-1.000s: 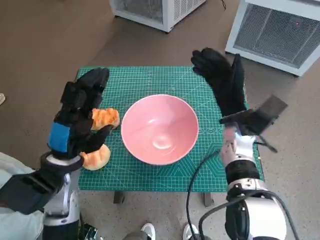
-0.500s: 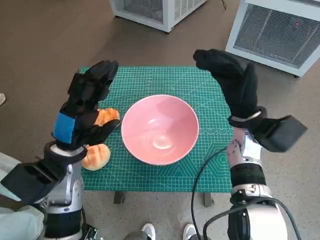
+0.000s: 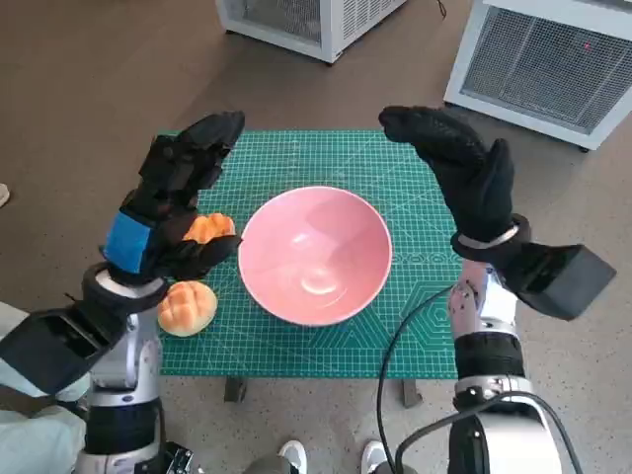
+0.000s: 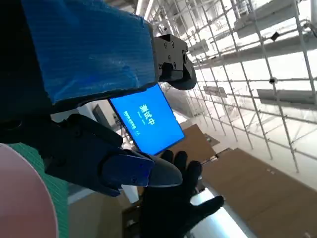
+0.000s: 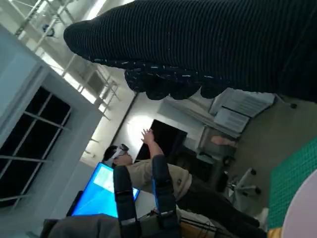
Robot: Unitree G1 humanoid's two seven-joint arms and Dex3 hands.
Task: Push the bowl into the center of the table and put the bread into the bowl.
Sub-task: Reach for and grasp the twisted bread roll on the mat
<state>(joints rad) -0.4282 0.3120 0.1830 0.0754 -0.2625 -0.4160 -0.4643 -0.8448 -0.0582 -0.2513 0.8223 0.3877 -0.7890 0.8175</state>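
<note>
One person (image 5: pixel 163 183), right-wrist view; shoes and legs in the head view too.

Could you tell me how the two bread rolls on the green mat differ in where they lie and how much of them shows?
The near bread roll lies fully in view by the mat's front left edge; the far bread roll sits farther back, closer to the pink bowl. The far one is partly hidden under the left robot hand; the near one is uncovered. Both are golden, on the mat, outside the bowl.
</note>
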